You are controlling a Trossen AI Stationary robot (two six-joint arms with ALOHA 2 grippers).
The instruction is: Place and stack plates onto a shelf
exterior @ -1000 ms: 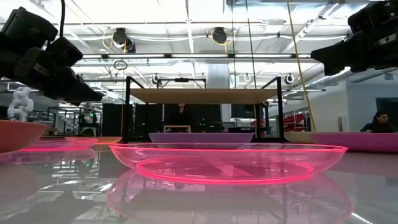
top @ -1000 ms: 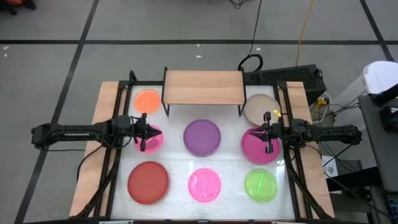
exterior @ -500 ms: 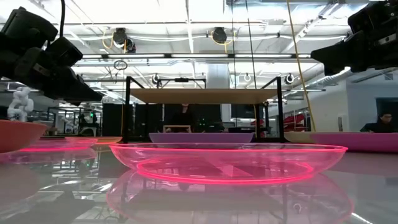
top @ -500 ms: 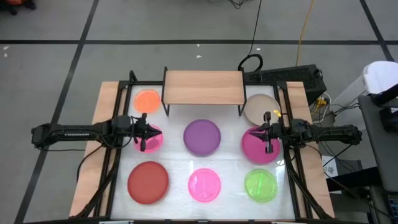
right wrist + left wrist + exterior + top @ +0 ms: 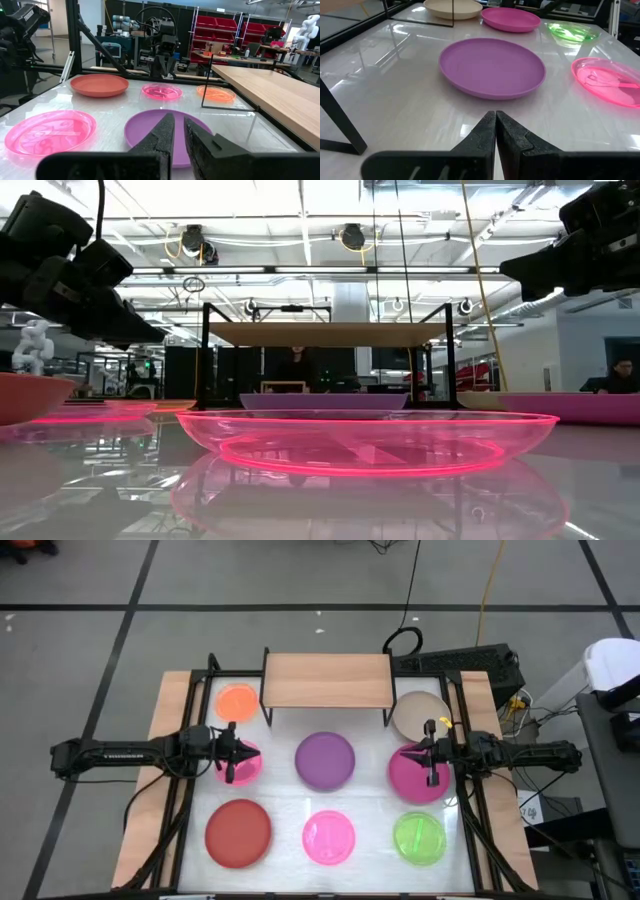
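We judge the task not yet begun: the shelf [image 5: 326, 680] top is bare and every plate we can see, like the purple plate [image 5: 325, 760], lies on the desk [image 5: 290, 815]. Our left pincer [image 5: 231, 754] and right pincer [image 5: 431, 753] hover closed and empty above the pink plate [image 5: 247, 762] and magenta plate [image 5: 412, 776].

At back of counter [image 5: 283, 802], centre: shelf [image 5: 327, 680]. Just beside shelf's left legs: back-left plate [image 5: 237, 699]. Just beside its right legs: back-right plate [image 5: 418, 714].

Middle row, apart from one another: mid-left plate [image 5: 250, 768], centre plate [image 5: 325, 760] directly before shelf, mid-right plate [image 5: 410, 780] just before back-right plate.

Front row: front-left plate [image 5: 238, 832], front-centre plate [image 5: 329, 837], front-right plate [image 5: 419, 838].

Above mid-left plate: left claw [image 5: 232, 755], reaching in from counter's left side. Above mid-right plate: right claw [image 5: 431, 762], reaching in from right side.
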